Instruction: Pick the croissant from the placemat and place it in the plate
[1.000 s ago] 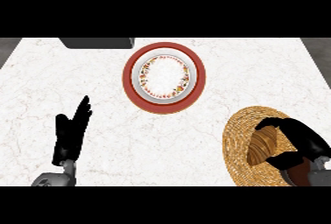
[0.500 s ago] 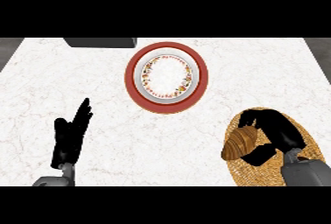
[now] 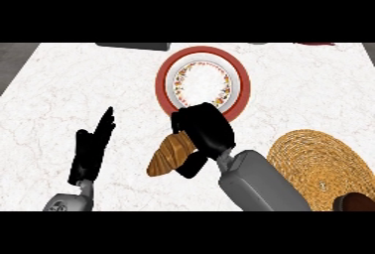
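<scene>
Croissant is held by the right hand. The fingers are curled over its upper end and the thumb is tucked beneath. Its lower tip is left sticking out, tilted down-left. The croissant is seen off the placemat, over the bare white counter, left of the placemat and below the plate, slightly to its left. Whether it touches the counter cannot be told.

The plate's near rim is overlapped in the view by the back of the right hand. The rest of the plate is seen unobstructed: red rim, white centre, floral ring. The grey right forearm is seen coming in from the lower edge, and the placemat's left edge is partly hidden by it. The woven round placemat is located lower right, apart from the plate. A dark brown object is seen on its lower right part, cut by the edge and not identifiable.

The left hand is seen lower left, resting, with fingers straight, pressed together and pointed up, and the thumb set slightly apart. Nothing is touched by it, and it is well apart from the croissant.

At the counter's far edge a dark grey object is partly seen up-left of the plate. A reddish item is seen at upper right. Both are cut off.
</scene>
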